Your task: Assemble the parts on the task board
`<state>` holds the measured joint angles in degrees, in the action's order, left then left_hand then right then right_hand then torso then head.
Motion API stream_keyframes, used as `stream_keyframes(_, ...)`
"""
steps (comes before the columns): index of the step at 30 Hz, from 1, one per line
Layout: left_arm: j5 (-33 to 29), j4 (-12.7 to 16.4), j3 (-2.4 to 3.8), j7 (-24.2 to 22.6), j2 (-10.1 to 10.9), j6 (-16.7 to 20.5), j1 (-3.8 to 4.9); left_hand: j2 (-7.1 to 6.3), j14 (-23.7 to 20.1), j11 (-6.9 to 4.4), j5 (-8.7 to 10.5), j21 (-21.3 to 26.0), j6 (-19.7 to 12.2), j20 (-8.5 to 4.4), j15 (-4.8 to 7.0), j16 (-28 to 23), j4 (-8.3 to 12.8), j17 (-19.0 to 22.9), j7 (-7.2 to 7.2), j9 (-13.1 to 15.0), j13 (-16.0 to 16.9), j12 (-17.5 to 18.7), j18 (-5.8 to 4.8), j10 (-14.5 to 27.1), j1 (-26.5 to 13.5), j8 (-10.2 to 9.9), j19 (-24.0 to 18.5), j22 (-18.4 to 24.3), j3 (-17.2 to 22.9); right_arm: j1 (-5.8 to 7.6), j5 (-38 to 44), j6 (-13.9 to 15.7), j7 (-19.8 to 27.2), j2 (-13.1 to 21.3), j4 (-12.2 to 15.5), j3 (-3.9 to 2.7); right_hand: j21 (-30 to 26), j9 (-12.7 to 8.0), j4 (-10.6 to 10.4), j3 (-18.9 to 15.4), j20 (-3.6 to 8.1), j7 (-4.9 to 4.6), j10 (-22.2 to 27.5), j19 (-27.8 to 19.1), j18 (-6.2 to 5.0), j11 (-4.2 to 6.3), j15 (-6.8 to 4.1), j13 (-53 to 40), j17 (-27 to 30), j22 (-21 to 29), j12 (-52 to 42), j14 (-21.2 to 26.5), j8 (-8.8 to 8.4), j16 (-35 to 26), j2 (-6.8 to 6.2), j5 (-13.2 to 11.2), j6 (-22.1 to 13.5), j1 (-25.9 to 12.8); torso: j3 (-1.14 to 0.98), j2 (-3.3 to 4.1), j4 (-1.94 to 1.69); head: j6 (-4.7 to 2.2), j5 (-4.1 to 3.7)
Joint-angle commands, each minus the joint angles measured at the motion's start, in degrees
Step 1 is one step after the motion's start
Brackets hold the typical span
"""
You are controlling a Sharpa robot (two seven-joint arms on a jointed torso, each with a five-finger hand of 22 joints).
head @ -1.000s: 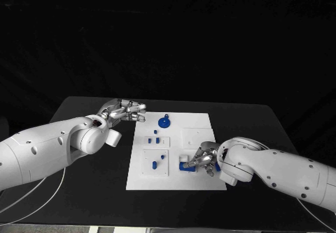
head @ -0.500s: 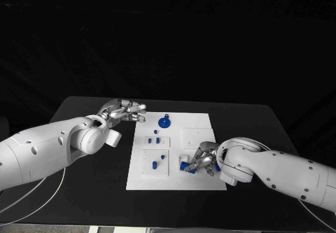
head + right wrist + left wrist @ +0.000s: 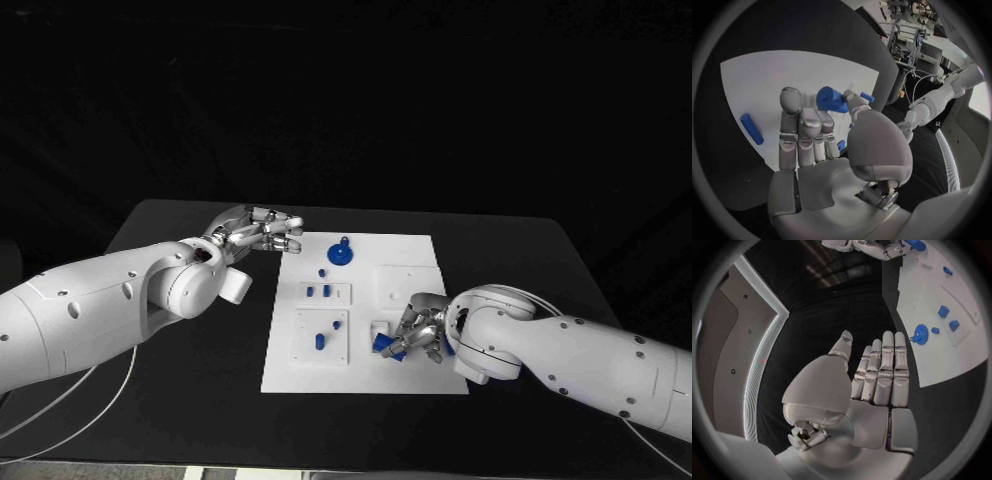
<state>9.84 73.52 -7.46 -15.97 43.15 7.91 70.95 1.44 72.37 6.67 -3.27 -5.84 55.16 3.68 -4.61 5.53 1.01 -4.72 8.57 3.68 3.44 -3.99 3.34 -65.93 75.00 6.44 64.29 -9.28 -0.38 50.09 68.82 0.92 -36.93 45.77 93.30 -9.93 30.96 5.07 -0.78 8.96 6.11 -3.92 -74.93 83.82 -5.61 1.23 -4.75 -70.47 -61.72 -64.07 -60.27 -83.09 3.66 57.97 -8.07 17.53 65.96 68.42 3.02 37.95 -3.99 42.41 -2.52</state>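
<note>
Fingers point(image 3: 795, 125) of right hand point(image 3: 415, 332) curled down over a blue part point(image 3: 831, 98) at the near right of the task board point(image 3: 418, 245); thumb and fingertips pinch the part, which sits just above the board surface — contact with board cannot be told. Left hand point(image 3: 257, 232) hovers over the black table point(image 3: 173, 225) just off the board's far left corner, fingers point(image 3: 882, 367) straight and side by side, holding nothing. On board: round blue part point(image 3: 339, 252) near far edge; small blue part point(image 3: 320, 271) just nearer; two upright blue parts point(image 3: 317, 290) in a raised plate; blue pegs point(image 3: 327, 334) in the plate nearer the robot. One loose blue peg point(image 3: 751, 128) lies flat on the board beside the right hand.
</note>
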Motion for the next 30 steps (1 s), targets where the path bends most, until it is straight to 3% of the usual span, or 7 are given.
stream_keyframes(1, 0.21, 0.12, 0.03, -0.22, -0.13, -0.90, -0.08, -0.26, -0.14, 0.10, -0.01, -0.21, -0.36, 0.05, -0.23, 0.28, -0.11, -0.09, 0.05, 0.02, 0.03, -0.26, -0.63, 0.39, -0.30, 0.36, 0.07, 0.05, 0.34, -0.11, 3.36, -0.88, -0.05, -0.19, 0.12, 0.06, 0.17, 0.06, 0.23, 0.08, 0.10, 0.17, 0.17, 2.61, 0.17, 0.19, -0.26, 0.03, -0.12, -0.09, 0.24, -0.09, 0.02, -0.14, -0.13, -0.21, 0.79, 0.36, 0.07, 0.04, 0.07, 0.01, -0.14)
stream_keyframes(13, 0.22, 0.07, 0.01, -0.02, -0.14, -0.89, -0.08, -0.27, -0.15, 0.10, 0.00, -0.29, -0.36, 0.06, -0.23, 0.27, -0.19, -0.08, 0.07, 0.02, 0.04, -0.28, -0.62, 0.40, -0.30, 0.38, 0.07, 0.24, 0.35, -0.01, 3.15, 3.50, -1.39, -0.46, 0.98, 0.01, 1.83, 0.02, -1.49, 1.59, 0.57, 1.60, -0.60, 2.73, 0.90, 1.07, -0.72, -0.26, -0.82, -1.25, -0.26, -0.32, -0.01, 0.38, 0.13, 0.80, 5.01, -1.13, 0.12, 0.01, -0.05, 0.03, -0.39)
stream_keyframes(30, 0.68, 0.07, -0.01, 0.52, -0.15, -1.78, -0.08, -0.24, -0.18, 0.12, -0.01, -0.34, -0.39, 0.07, -0.25, 0.26, -0.35, -0.08, 0.06, 0.02, 0.03, -0.27, -0.63, 0.44, -0.41, 0.37, 0.06, 0.34, 0.36, 0.19, 3.69, 5.30, -3.64, -1.08, 0.80, -0.23, 2.37, -0.42, -3.33, 1.16, 0.78, 2.13, -1.88, 2.78, 1.27, 1.44, -0.90, -0.34, -0.79, -1.77, -0.33, -0.40, -0.01, 0.28, 0.64, 0.38, 6.58, -2.02, 0.12, 0.03, -0.07, -0.02, -0.55)
